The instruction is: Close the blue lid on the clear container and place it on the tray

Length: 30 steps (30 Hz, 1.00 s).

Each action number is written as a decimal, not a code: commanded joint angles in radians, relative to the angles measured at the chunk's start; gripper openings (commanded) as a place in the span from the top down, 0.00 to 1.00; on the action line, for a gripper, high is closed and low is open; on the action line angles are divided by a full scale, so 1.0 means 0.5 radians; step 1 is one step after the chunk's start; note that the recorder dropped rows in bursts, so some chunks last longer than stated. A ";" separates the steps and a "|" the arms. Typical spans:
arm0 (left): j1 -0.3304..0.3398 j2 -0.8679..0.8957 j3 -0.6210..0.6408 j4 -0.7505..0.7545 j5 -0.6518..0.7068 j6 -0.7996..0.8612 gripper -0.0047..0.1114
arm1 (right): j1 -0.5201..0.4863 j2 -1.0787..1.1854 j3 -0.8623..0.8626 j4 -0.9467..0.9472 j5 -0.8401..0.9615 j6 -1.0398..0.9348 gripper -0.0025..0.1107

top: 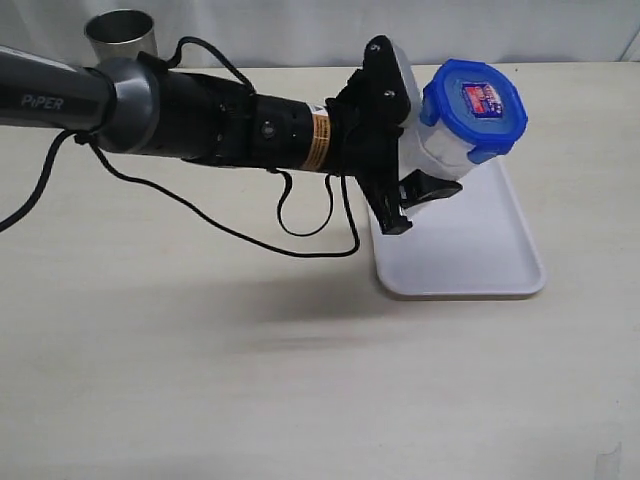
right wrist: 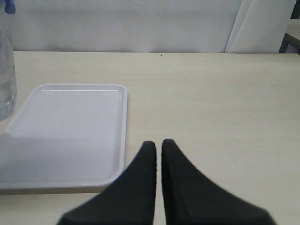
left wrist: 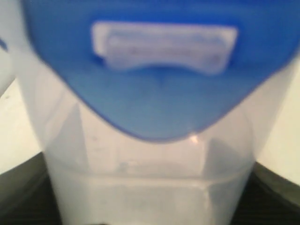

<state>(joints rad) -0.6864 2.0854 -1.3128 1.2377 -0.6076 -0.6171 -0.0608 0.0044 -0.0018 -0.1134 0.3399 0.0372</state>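
Clear container (top: 440, 150), with the blue lid (top: 475, 105) seated on its rim (sticker showing), hangs tilted at about 2 o'clock in the exterior view, over the far end of the tray (top: 500, 260). Left gripper (top: 428, 135) clamps its body, jaws spread wide around it. Right gripper (right wrist: 158, 150) is closed and empty, beside the tray. Steel cup (top: 120, 38) stands at 11 o'clock.

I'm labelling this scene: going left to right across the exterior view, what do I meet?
Steel cup → left arm → clear container capped by the blue lid. The tray overlaps the container, so it is left out.
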 commanded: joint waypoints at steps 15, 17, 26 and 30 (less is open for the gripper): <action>-0.304 0.063 -0.295 1.013 1.607 0.178 0.96 | -0.015 -0.009 0.004 0.010 0.004 0.009 0.94; -0.331 0.082 -0.295 1.013 1.715 0.304 0.96 | -0.015 -0.009 0.004 0.010 0.004 0.009 0.94; -0.456 0.113 -0.295 1.013 2.084 1.158 0.96 | -0.015 -0.009 0.004 0.010 0.004 0.009 0.94; -0.496 0.113 -0.295 1.013 2.171 1.376 0.96 | -0.015 -0.009 0.004 0.010 0.004 0.009 0.94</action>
<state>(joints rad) -0.9204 2.1503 -1.4467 1.7400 0.4272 0.0000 -0.0645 0.0044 -0.0018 -0.1134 0.3399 0.0381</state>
